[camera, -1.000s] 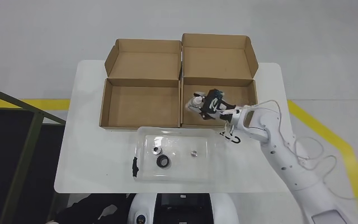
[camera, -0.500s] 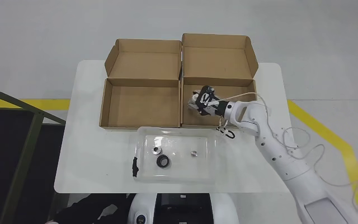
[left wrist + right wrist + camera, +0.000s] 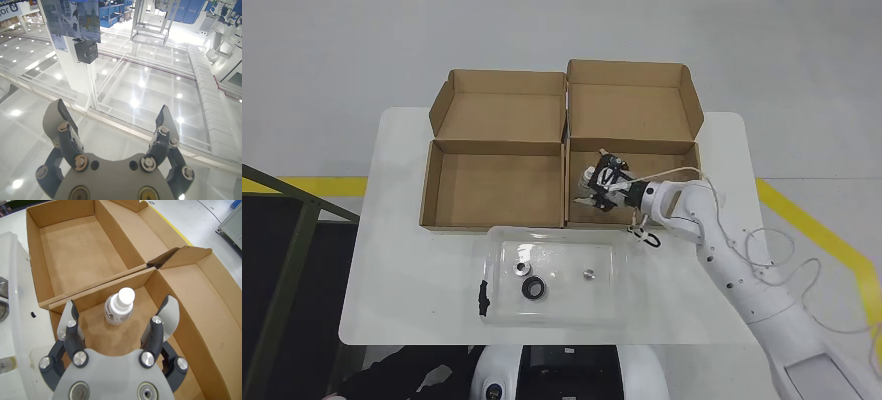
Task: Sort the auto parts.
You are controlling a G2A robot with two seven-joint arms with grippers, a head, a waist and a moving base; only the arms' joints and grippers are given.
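Standing upright in the cardboard box, bottle points cap-up.

top: down onto table | left wrist: up at ceiling | right wrist: close above box, shared

White worktop stands on grey floor. Yellow floor line runs off to 1 side, with a dark railed platform just beside it. Left wrist view: white pillar carries 1 large screen and 1 black box. Open metal frame nearby, plus rows of round lights.
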